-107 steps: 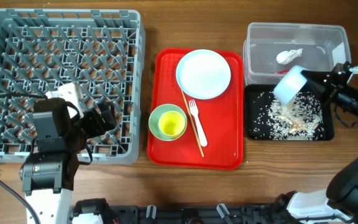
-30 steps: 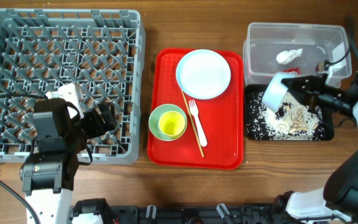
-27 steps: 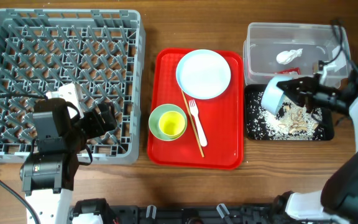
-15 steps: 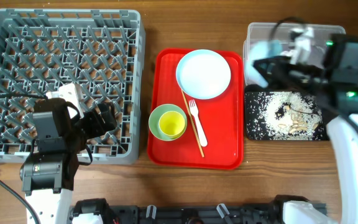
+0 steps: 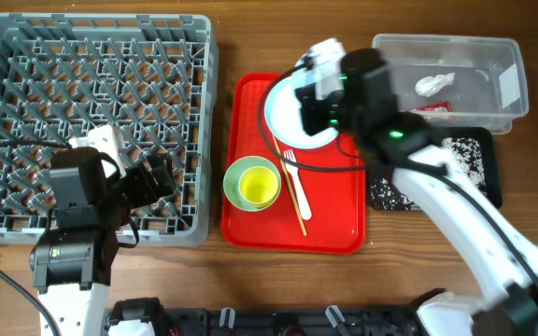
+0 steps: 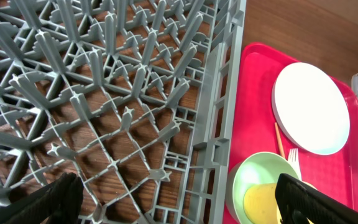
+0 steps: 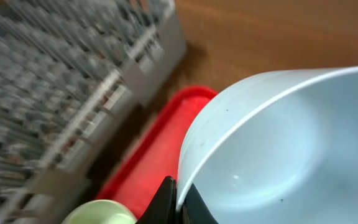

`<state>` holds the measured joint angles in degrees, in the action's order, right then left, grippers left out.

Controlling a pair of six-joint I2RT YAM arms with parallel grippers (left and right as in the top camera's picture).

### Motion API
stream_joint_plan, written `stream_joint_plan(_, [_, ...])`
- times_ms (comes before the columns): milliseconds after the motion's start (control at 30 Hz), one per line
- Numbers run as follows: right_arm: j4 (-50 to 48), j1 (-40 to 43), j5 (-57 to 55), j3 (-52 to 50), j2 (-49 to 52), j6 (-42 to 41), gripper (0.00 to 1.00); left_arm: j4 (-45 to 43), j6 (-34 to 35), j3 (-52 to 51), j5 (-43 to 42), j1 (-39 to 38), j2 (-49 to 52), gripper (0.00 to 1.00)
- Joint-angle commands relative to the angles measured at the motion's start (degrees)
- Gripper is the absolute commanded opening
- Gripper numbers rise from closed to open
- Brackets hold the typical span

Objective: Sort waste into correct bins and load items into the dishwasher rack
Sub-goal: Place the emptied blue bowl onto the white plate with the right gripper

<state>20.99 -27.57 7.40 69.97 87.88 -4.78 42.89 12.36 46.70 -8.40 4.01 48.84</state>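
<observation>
My right gripper (image 7: 178, 199) is shut on the rim of the pale blue bowl (image 7: 278, 149). It holds the bowl above the red tray (image 5: 334, 224), over the plate; in the overhead view the gripper (image 5: 314, 98) hides most of both. The pale blue plate (image 6: 309, 109) lies at the tray's back. The pale green bowl (image 5: 236, 173) holds the yellow cup (image 5: 256, 189). The white fork (image 5: 295, 182) and the chopstick (image 5: 290, 191) lie beside it. My left gripper (image 6: 185, 208) is open and empty over the front right corner of the grey dishwasher rack (image 5: 92, 56).
The clear tub (image 5: 493, 56) at the back right holds the white tissue (image 5: 434, 84) and the red-and-white wrapper (image 5: 437, 107). The black tray (image 5: 491, 177) in front of it holds rice grains and scraps. My right arm reaches across the tray's left part.
My right arm has swung left with the pale blue bowl, from over the black tray, past the clear tub, to above the red tray. The left arm has not moved.
</observation>
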Motion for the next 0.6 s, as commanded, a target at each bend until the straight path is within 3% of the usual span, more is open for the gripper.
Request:
stream_joint_plan(0, [-1.1,-0.7,-7.7,0.5,7.8,-1.6,0.04,-0.2,0.3,1.0,-0.7,-0.4,-0.3,1.00])
stream_joint_plan(167, [-0.8,-0.7,-7.3,0.5,14.5,-7.2,0.04,-0.2,0.3,1.0,-0.7,-0.4,-0.3,1.00])
stream_joint_plan(333, [-0.6,-0.7,-7.4,0.5,16.8,-7.4,0.05,0.0,0.3,1.0,-0.7,-0.4,-0.3,1.00])
stream_joint_plan(500, [0.4,-0.7,-5.5,0.5,16.6,-7.3,0.21,0.3,0.3,1.0,-0.7,-0.4,-0.3,1.00])
stream_joint_plan(567, [0.9,-0.7,-2.5,0.5,16.1,-7.3,0.33,0.3,0.3,1.0,-0.7,-0.4,-0.3,1.00])
